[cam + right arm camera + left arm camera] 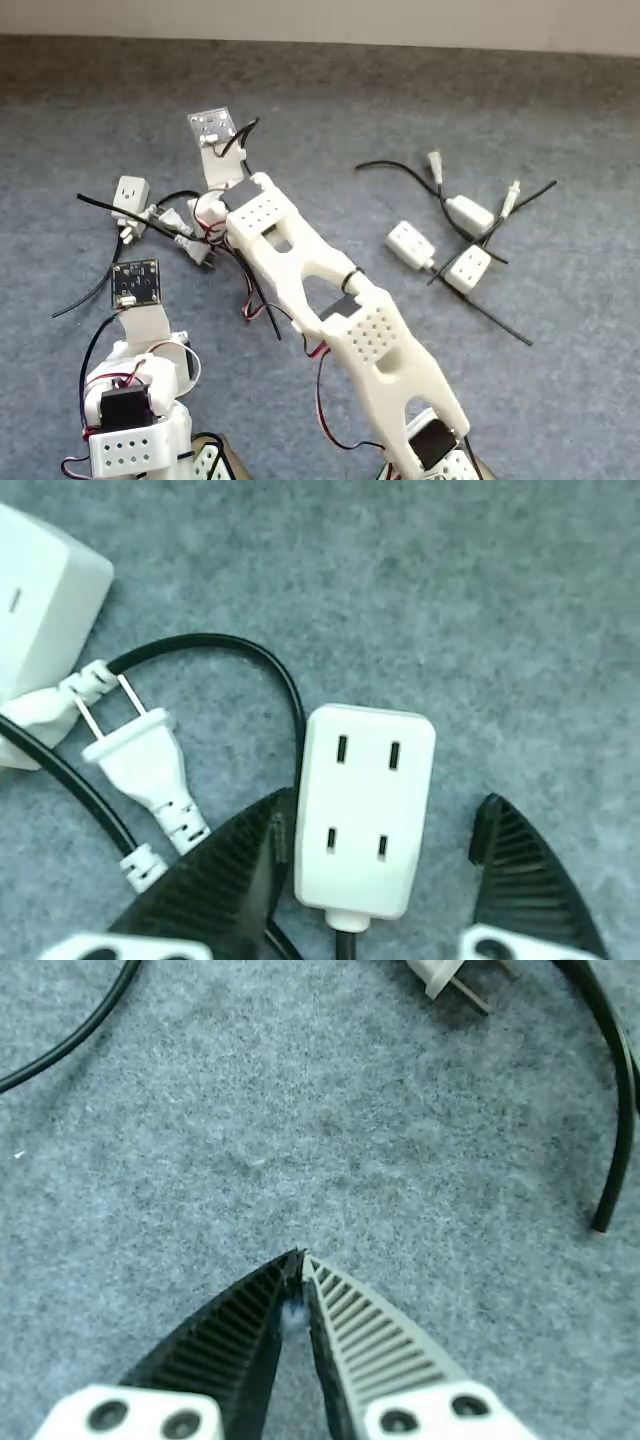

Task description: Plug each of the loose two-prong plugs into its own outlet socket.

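I read the left gripper (298, 1260) closed and empty; the right gripper (385, 815), jaws spread wide, straddles a white outlet socket (367, 745).

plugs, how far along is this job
Done: nothing that I can see; the plug near the right end effector lies with bare prongs. In hand: that end effector stands open around a white socket block, not gripping. The left end effector is shut, empty. Left: this plug at least; the far cluster is too small to judge.
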Robot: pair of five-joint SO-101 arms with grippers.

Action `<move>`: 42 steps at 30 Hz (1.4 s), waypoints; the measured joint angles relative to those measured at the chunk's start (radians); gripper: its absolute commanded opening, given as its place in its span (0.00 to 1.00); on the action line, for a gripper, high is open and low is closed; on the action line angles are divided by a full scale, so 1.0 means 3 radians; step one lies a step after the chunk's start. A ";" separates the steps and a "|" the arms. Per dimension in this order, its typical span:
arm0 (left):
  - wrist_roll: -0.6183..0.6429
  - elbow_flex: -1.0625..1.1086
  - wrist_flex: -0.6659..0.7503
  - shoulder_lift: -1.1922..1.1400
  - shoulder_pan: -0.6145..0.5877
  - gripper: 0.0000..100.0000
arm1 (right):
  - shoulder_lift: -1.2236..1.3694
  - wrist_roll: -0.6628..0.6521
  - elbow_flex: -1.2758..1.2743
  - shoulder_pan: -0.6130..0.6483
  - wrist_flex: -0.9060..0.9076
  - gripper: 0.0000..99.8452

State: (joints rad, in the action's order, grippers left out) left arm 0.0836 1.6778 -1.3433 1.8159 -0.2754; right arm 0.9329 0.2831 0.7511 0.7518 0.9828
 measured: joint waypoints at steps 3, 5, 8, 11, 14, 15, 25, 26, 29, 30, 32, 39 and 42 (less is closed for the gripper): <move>0.0000 0.0000 0.0000 0.0000 0.0000 0.01 | 0.0215 0.0000 0.0378 -0.0041 0.0169 0.08; 0.0000 0.0000 0.0000 0.0000 0.0000 0.01 | 0.0338 0.0000 0.0609 -0.0072 0.0245 0.07; 0.0000 0.0000 0.0000 0.0000 0.0000 0.01 | 0.0491 0.0000 0.0941 -0.0087 0.0419 0.07; 0.0000 0.0000 0.0000 0.0000 0.0000 0.01 | 0.0557 0.0000 0.1258 -0.0077 0.0680 0.07; 0.0000 0.0000 0.0000 0.0000 0.0000 0.01 | 0.0563 0.0215 0.1611 -0.0102 0.0982 0.07; 0.0000 0.0000 0.0000 0.0000 0.0000 0.01 | 0.0563 0.0343 0.1734 -0.0133 0.1089 0.07; 0.0000 0.0000 0.0000 0.0000 0.0000 0.01 | 0.0557 0.1678 0.2250 -0.0839 0.2066 0.07; 0.0000 0.0000 0.0000 0.0000 0.0000 0.01 | 0.0557 0.1724 0.2250 -0.0890 0.2102 0.07; 0.0000 0.0000 0.0000 0.0000 0.0000 0.01 | 0.0557 0.1780 0.2250 -0.0956 0.2189 0.07; 0.0000 0.0000 0.0000 0.0000 0.0000 0.01 | 0.0557 0.1790 0.2250 -0.0956 0.2220 0.07; 0.0000 0.0000 0.0000 0.0000 0.0000 0.01 | 0.0557 0.1790 0.2250 -0.0946 0.2250 0.07; 0.0000 0.0000 0.0000 0.0000 0.0000 0.01 | 0.0767 0.1800 0.2256 -0.0946 0.2266 0.21; 0.0000 0.0000 0.0000 0.0000 0.0000 0.01 | 0.0834 0.1800 0.2256 -0.0946 0.2327 0.23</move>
State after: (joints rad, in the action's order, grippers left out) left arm 0.0836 1.6778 -1.3433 1.8159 -0.2754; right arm 1.1830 0.8232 1.4277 0.4680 1.6809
